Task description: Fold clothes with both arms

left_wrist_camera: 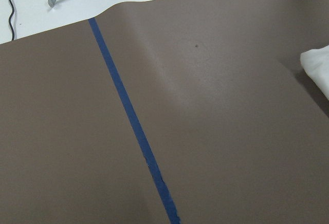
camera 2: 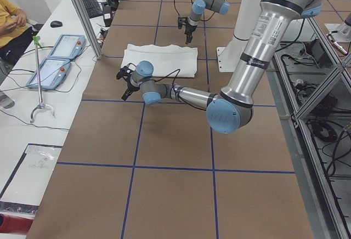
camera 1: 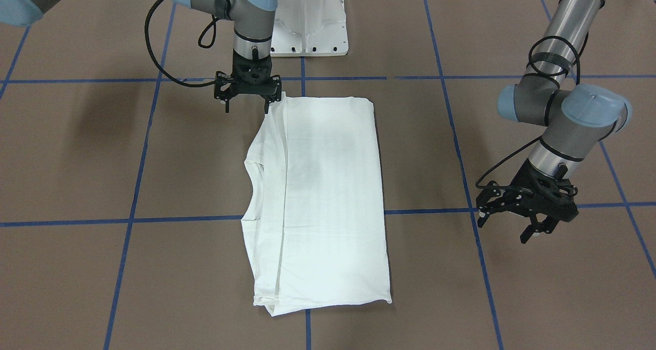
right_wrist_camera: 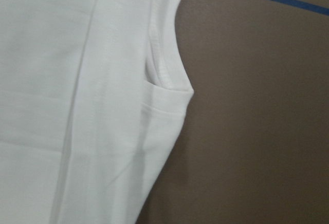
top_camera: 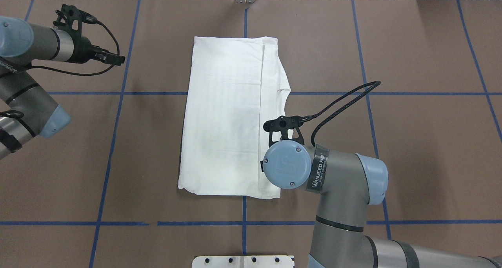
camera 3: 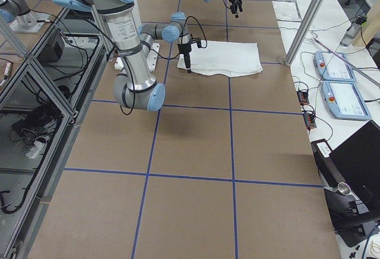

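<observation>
While T-shirt [camera 1: 318, 196] lies folded, left pincer [camera 1: 505, 228], right pincer [camera 1: 246, 107] gape empty; label [top_camera: 317, 170] on right arm [top_camera: 343, 181] reads WANJEED.

Both pairs of jaws apart: right arm [camera 1: 250, 38] vertical, left arm [camera 1: 557, 154] slanted downward.

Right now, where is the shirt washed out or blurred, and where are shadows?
Front-facing view: the shirt is washed out at its lower end, with a soft shadow on the table. Right wrist view: the shirt looks slightly soft. Left wrist view: sharp.
</observation>
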Robot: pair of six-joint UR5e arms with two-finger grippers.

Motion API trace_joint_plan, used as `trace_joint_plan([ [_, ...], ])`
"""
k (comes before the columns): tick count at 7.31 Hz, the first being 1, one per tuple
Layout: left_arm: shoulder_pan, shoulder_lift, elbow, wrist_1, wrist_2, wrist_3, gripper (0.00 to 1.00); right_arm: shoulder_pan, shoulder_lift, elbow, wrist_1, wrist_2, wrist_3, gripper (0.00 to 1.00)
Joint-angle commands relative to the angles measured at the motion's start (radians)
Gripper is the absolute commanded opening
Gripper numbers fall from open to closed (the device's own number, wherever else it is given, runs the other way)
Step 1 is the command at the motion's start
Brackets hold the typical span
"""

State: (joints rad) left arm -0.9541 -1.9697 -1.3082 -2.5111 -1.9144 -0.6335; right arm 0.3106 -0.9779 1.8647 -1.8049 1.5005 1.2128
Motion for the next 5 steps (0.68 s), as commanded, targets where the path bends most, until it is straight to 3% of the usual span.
trace_joint_plan([
  [1,0.000,0.000,0.001,0.000,0.000,0.000,1.00,-0.005,0.053,-0.072,0.074,-0.002,0.016,0.99],
  [2,0.000,0.000,0.001,0.000,0.000,0.000,1.00,-0.005,0.114,-0.169,0.090,-0.002,0.017,0.98],
  [3,0.000,0.000,0.001,0.000,0.002,0.000,1.00,-0.014,0.126,-0.198,0.094,-0.008,0.017,0.94],
  [5,0.000,0.000,0.003,0.000,0.002,0.002,1.00,-0.044,0.116,-0.190,0.073,-0.022,0.014,0.75],
])
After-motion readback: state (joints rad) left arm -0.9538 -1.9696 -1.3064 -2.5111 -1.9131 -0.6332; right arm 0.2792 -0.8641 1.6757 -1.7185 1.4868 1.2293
